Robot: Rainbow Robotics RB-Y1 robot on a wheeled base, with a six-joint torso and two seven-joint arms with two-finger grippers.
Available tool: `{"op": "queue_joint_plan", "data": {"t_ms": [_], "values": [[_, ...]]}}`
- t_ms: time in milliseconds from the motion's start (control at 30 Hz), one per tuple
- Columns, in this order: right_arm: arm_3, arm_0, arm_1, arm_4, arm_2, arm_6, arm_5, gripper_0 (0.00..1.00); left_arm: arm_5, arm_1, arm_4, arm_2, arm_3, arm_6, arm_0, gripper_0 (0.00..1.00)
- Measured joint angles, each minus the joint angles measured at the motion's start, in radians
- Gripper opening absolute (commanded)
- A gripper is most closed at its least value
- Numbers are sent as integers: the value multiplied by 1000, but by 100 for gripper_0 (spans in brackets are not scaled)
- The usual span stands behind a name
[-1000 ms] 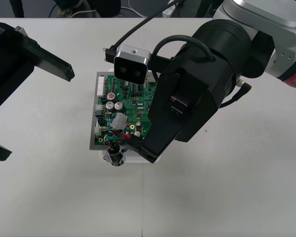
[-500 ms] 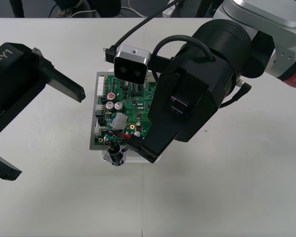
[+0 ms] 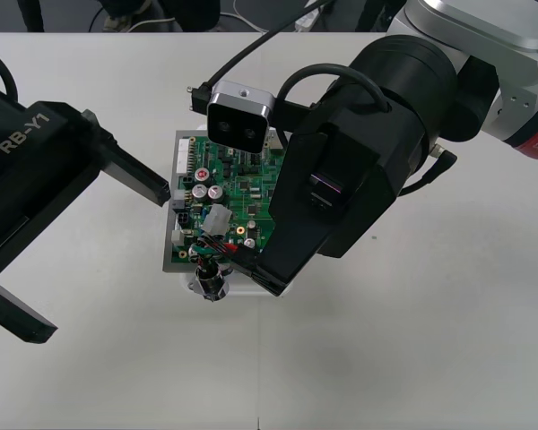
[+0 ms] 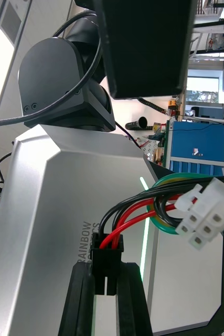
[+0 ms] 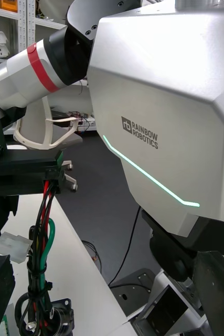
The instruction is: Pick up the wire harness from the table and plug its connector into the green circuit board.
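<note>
My right pincer [image 3: 251, 262] clamps the plug [image 4: 106, 262] over the board's [image 3: 238, 184] near edge. My left pincer [image 3: 105, 264], wide open, is just beside its left edge; wide tabletop [image 3: 403, 358] lies nearer.

I see a matt pale desk [image 3: 430, 358], glossy green board [image 3: 242, 188], shiny metal socket [image 3: 211, 282] — wires [image 4: 138, 212] smooth plastic-sheathed, plug [image 4: 106, 260] matt black.

The circuit board [image 3: 229, 193] lies on the table [image 3: 403, 358]. My right gripper [image 3: 251, 262] stands over the board's near edge, gripping the wire harness [image 3: 208, 246] by its plug [image 4: 106, 262]. The socket [image 3: 210, 282] is below, just before that edge. My left gripper [image 3: 105, 262] is left of the board.
</note>
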Motion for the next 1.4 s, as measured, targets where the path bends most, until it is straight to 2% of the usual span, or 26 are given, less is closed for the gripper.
{"op": "queue_joint_plan", "data": {"t_ms": [500,1400], "values": [[0,0,0,0,0,0,0,0,83,-41,-13,-5,0,15,-21,100],[0,0,0,0,0,0,0,0,170,-52,-14,-140,0,30,-108,100]]}}
